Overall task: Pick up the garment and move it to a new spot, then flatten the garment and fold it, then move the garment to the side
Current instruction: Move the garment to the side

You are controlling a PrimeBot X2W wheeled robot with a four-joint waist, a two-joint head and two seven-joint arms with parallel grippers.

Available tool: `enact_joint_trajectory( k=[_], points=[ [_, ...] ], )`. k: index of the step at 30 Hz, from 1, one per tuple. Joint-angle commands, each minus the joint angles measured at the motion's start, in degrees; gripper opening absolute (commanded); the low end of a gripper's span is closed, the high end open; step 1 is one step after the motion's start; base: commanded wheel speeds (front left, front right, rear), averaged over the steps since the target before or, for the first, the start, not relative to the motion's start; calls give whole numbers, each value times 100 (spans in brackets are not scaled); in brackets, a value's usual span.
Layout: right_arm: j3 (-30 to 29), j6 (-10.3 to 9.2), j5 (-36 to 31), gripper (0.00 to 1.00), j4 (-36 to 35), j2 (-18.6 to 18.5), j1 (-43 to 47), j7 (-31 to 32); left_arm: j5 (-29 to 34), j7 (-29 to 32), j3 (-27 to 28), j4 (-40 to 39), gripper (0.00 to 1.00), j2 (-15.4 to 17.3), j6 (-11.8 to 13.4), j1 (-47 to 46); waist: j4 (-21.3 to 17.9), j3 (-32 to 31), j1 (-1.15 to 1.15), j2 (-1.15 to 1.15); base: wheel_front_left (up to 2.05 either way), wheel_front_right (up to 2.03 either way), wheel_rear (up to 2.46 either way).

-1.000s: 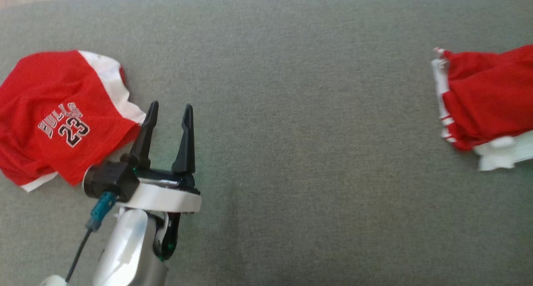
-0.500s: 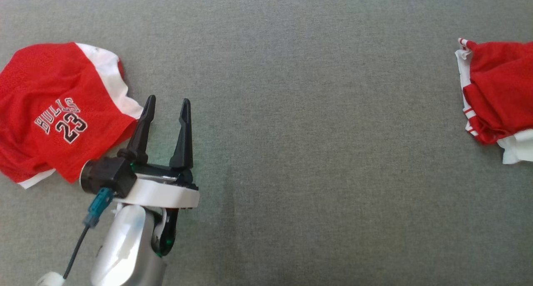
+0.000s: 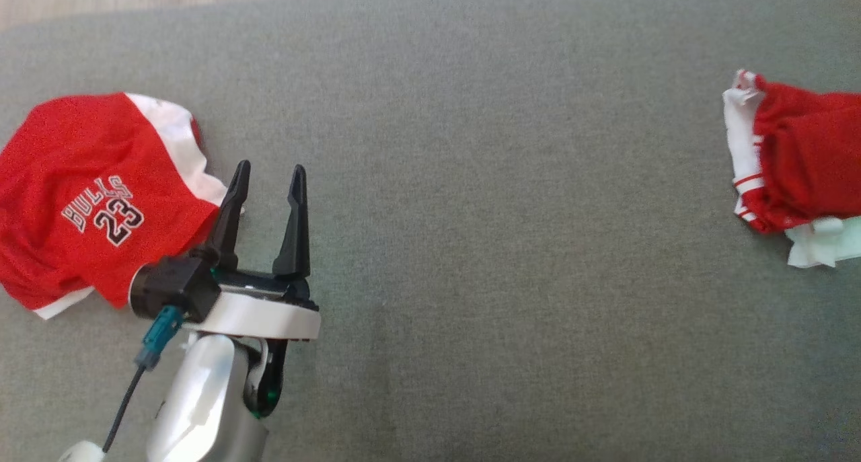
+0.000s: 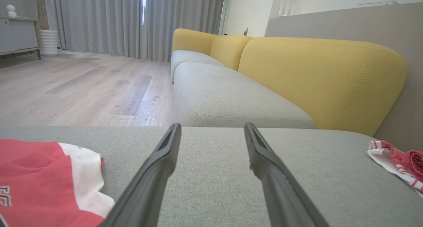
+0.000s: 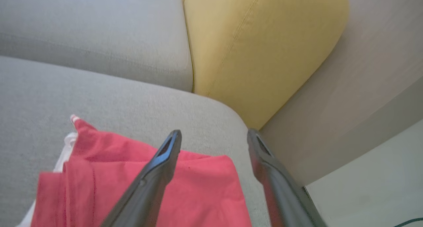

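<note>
Garment (image 3: 807, 159) set aside at the right, both my grippers wide

My right gripper (image 5: 214, 132) hangs over the red bundle, fingers spread with nothing between them. The cloth lies on the seat (image 3: 504, 213) below, close to the yellow backrest (image 5: 257, 38). I read that as the set-aside spot: far right, away from the middle where folding needs room. My left gripper (image 3: 270, 167) is spread and empty too, low over the seat, one fingertip just beside the jersey (image 3: 87, 179) that lies rumpled at the far left. I judge that arm well placed if the jersey comes next.

The bundle runs off the head view's right edge, and my own finger covers part of it from the wrist. So I cannot tell how neat the fold is, or whether the white layers underneath belong to it. The jersey's left side is cut off as well
</note>
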Motion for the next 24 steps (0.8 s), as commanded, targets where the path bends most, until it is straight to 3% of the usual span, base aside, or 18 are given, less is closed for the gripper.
enact_joint_trajectory(
  k=[1, 13, 24],
  points=[
    [154, -5, 117, 100, -345, 38, -89, -107, -73, -47, 247, -162, 100, 76, 10, -47, -22, -213, 0, 0, 0, 0, 0],
    [688, -5, 1115, 100, -2076, 1217, 618, -194, -59, -47, 530, -366, 100, 15, 10, 560, -89, -1297, 0, 0, 0, 0, 0],
    [722, -5, 1861, 100, -3517, 2331, 1800, -240, -273, -47, 564, -537, 100, -12, 41, 1131, -44, -1655, 0, 0, 0, 0, 0]
  ],
)
